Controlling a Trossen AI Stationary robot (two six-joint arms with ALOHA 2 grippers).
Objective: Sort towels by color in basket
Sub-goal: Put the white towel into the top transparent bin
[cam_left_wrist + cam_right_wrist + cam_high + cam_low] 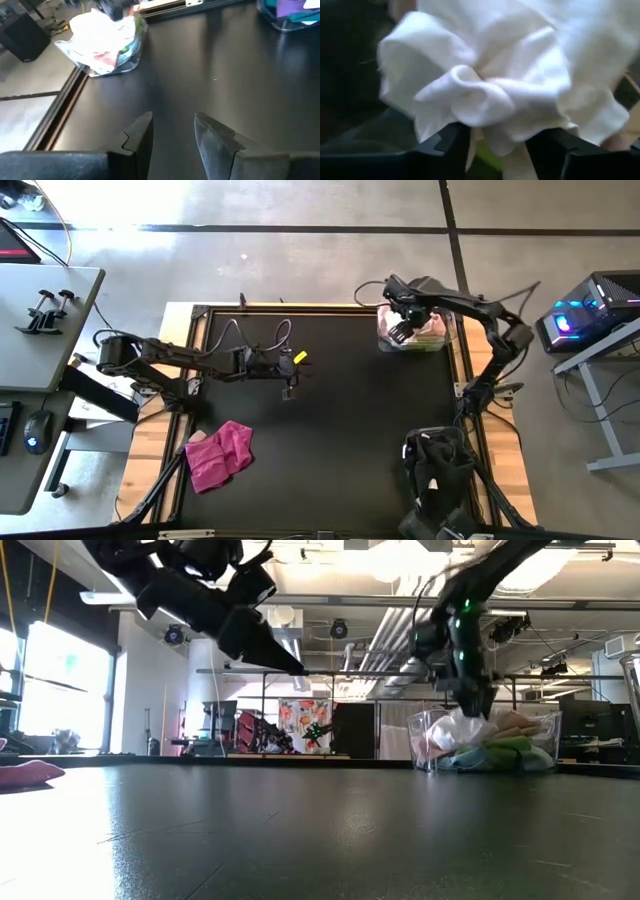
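Observation:
A clear basket (383,340) stands at the table's far right with pale towels in it: peach (520,728), green (510,747) and pale blue (470,760). My right gripper (497,142) hangs over it, pointing down, fingers apart, with a crumpled white towel (490,75) bunched at its fingertips on top of the pile. My left gripper (172,132) hovers open and empty above the middle of the black table (350,430). A magenta towel (220,455) lies crumpled near the table's near left corner. My right gripper comes at the white towel from above. A crumpled fold (487,142) of the towel lies between its open fingers (445,142). I cannot tell whether the fingers touch it. The towel rests on the pile in the basket.
A second container (290,17) holding purple and teal towels stands at the table's near right (435,465). The wide black middle of the table lies between the two arms. A raised frame (300,308) runs along the table's edges.

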